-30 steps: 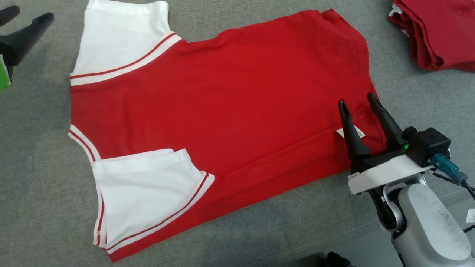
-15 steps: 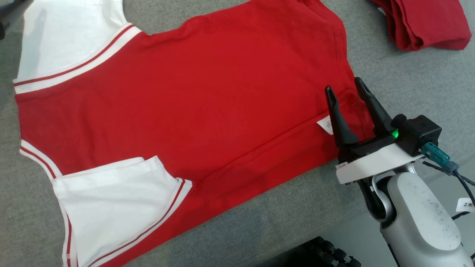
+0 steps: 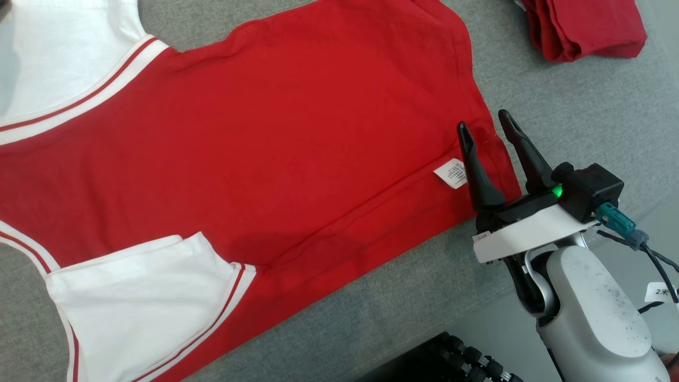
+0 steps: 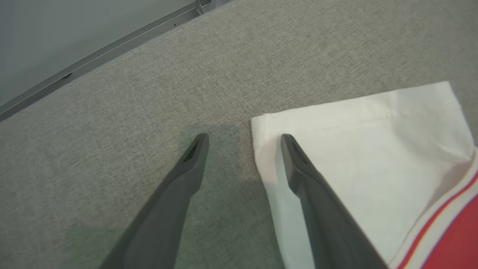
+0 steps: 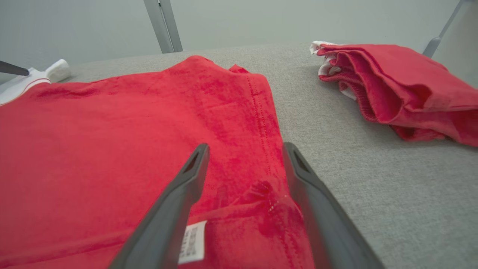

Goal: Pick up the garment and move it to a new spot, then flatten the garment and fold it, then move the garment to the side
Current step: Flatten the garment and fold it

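Red garment (image 3: pixel 297 132) lies spread flat on the grey desk (image 3: pixel 573 116), white sleeves with red stripes at the robot's left end. Near sleeve (image 3: pixel 143 297) is folded in over the body.

Right pincer (image 3: pixel 482 120): spread, empty, fingers over the hem corner at the garment's right end, just beside a white care label (image 3: pixel 451 173). Contact with the cloth cannot be told.

Left pincer (image 4: pixel 244 137): spread, empty, one finger over the far sleeve (image 4: pixel 366 149) edge, the other over bare desk.

Folded red pile (image 3: pixel 583 26) sits apart, far right.
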`<state>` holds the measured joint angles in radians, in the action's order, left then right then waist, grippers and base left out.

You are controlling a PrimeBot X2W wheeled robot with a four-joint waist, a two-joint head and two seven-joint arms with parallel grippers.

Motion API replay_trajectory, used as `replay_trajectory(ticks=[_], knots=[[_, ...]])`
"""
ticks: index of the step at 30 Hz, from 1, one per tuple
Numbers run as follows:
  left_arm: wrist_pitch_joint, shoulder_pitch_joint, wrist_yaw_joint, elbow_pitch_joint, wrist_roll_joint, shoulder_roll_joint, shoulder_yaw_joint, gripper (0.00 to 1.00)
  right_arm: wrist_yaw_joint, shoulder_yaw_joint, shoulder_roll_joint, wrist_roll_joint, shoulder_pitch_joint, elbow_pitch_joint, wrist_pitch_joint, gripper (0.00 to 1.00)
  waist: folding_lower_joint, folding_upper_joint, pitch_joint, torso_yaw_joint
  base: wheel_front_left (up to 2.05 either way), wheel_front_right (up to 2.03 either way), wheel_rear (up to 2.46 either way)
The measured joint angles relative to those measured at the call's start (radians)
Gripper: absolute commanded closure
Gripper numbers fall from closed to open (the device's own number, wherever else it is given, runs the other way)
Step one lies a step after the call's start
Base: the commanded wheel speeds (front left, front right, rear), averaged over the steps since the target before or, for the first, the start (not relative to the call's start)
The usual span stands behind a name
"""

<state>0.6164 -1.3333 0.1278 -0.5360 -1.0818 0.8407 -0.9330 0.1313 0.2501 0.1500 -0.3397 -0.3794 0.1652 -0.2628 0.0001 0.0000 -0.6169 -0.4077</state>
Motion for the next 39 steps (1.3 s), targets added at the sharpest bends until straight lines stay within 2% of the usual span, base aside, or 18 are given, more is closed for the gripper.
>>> replay_trajectory(ticks=[11,12,13,14,15,18,19,20,27,31,36,39], knots=[[-0.017,-0.036,0.0,-0.007,-0.031,0.019,-0.063,0.0,0.0,-0.006,-0.011,0.006,0.0,-0.001,0.0,0.0,0.0,0.0,-0.02,-0.008,0.0,0.0,0.0],[-0.019,-0.039,0.0,-0.002,-0.038,0.019,-0.067,0.04,0.0,-0.007,-0.012,0.006,0.0,-0.001,0.0,0.0,0.0,0.0,-0.021,-0.008,0.0,0.0,0.0],[-0.02,-0.042,0.0,0.003,-0.044,0.019,-0.073,0.11,0.0,-0.008,-0.014,0.006,0.0,0.0,0.0,0.0,0.0,0.0,-0.022,-0.008,0.0,0.0,0.0],[-0.021,-0.046,0.0,0.007,-0.044,0.019,-0.079,0.24,0.0,-0.01,-0.015,0.006,-0.001,0.0,0.0,0.0,0.0,0.0,-0.023,-0.008,0.0,0.0,0.0],[-0.019,-0.05,0.0,0.012,-0.049,0.019,-0.087,0.48,0.0,-0.011,-0.015,0.006,-0.002,0.0,0.0,0.0,0.0,0.0,-0.024,-0.007,0.0,0.0,0.0],[-0.013,-0.058,0.0,0.025,-0.059,0.021,-0.109,0.7,0.0,-0.012,-0.019,0.006,-0.01,0.001,0.0,0.0,0.0,0.0,-0.025,-0.008,0.0,0.0,0.0],[-0.012,-0.062,0.0,0.027,-0.062,0.023,-0.115,0.95,0.0,-0.012,-0.02,0.006,-0.013,0.001,0.0,0.0,0.0,0.0,-0.025,-0.009,0.0,0.0,0.0],[-0.014,-0.064,0.0,0.03,-0.064,0.026,-0.122,1.0,0.0,-0.012,-0.02,0.006,-0.016,0.001,0.0,0.0,0.0,0.0,-0.025,-0.01,0.0,0.0,0.0],[-0.057,-0.071,0.0,0.072,-0.094,0.042,-0.175,1.0,0.0,-0.002,-0.025,-0.009,-0.048,0.019,0.0,0.0,0.0,0.0,-0.015,-0.011,0.0,0.0,0.0],[-0.092,-0.075,0.0,0.094,-0.108,0.05,-0.203,1.0,0.0,0.004,-0.012,-0.041,-0.13,0.085,0.006,0.0,-0.0001,0.0,0.002,-0.004,0.0,0.0,0.0],[-0.119,-0.09,0.0,0.12,-0.129,0.054,-0.236,1.0,0.0,-0.014,-0.004,-0.05,-0.313,0.166,0.166,0.0,-0.0001,0.0,0.019,0.016,0.0,0.0,0.0],[-0.135,-0.102,0.0,0.136,-0.142,0.058,-0.256,1.0,0.0,-0.026,-0.011,-0.005,-0.42,0.228,0.322,0.0,0.0,0.0,0.024,0.03,0.0,0.0,0.0]])
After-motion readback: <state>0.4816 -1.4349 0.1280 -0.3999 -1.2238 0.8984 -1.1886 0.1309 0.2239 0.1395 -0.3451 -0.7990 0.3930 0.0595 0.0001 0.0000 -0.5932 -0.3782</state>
